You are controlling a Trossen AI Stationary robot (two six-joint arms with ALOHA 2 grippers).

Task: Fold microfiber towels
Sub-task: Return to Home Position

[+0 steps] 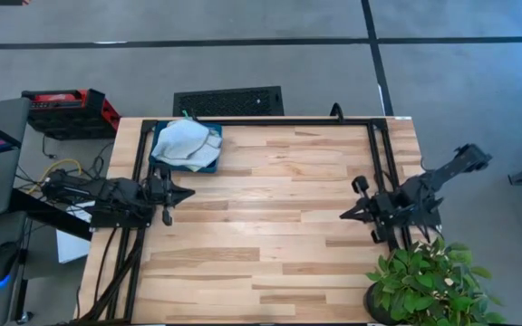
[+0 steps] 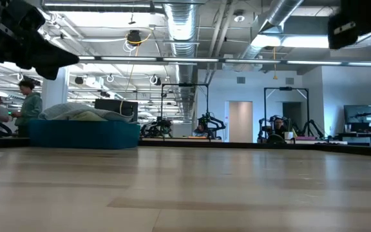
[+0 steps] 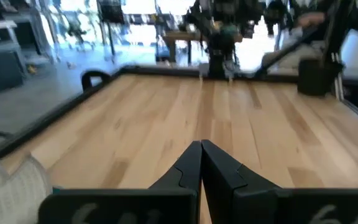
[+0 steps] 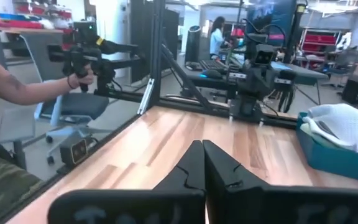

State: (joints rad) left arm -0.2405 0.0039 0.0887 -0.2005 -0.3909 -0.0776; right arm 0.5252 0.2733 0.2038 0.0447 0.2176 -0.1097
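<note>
The microfiber towels (image 1: 187, 142) lie heaped in a dark teal tray (image 1: 208, 167) at the table's far left, pale grey cloth on top. The low view shows the heap (image 2: 76, 112) rising over the tray wall (image 2: 82, 135). The right wrist view also shows the towels (image 4: 347, 121) in the tray (image 4: 334, 158). My left gripper (image 1: 187, 193) is shut and holds nothing, hovering at the left edge just near of the tray, pointing right. My right gripper (image 1: 344, 215) is shut and holds nothing at the right edge, pointing left. Both pairs of fingertips (image 3: 201, 146) (image 4: 202, 146) meet over bare wood.
Black frame rails (image 1: 261, 121) run along the far and side edges. A potted plant (image 1: 429, 285) stands at the near right corner. A red and black case (image 1: 66, 107) sits off the far left. A person's arm (image 4: 23, 84) holds a device beyond the table.
</note>
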